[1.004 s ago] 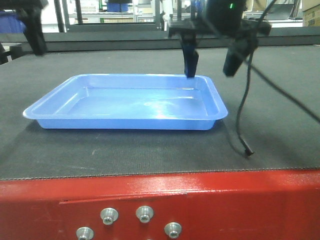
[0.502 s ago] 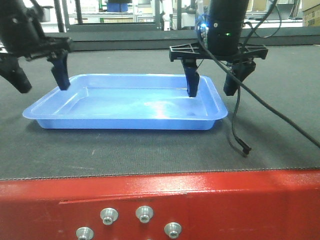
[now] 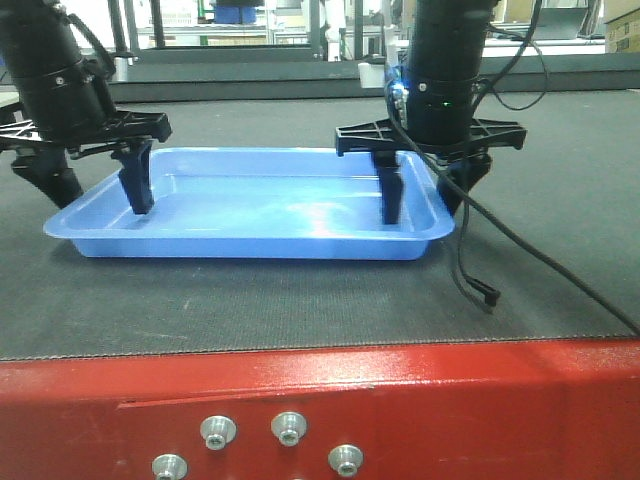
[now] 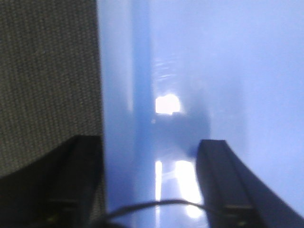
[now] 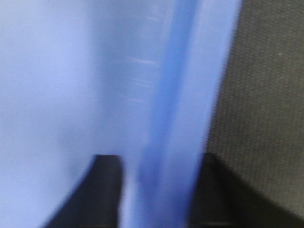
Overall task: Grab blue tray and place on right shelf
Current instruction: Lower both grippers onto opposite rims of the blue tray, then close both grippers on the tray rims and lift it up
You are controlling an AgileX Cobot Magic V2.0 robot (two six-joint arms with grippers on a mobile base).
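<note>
The light-blue tray (image 3: 260,205) lies flat on the dark-matted table. My left gripper (image 3: 95,190) is open and straddles the tray's left rim, one finger inside, one outside on the mat. My right gripper (image 3: 420,195) is open and straddles the right rim the same way. In the left wrist view the tray rim (image 4: 128,95) runs between the two dark fingers (image 4: 223,180). In the right wrist view the tray rim (image 5: 185,95) runs between the fingers (image 5: 107,190). The right shelf is out of view.
The table has a dark mat (image 3: 300,300) and a red front edge (image 3: 320,400) with bolts. A loose black cable (image 3: 475,280) hangs from the right arm onto the mat beside the tray. Racks and a dark-blue bin (image 3: 238,12) stand far behind.
Both grippers have come down from above the table. Each now has one finger inside the tray and one outside its rim. The tray has not moved.
</note>
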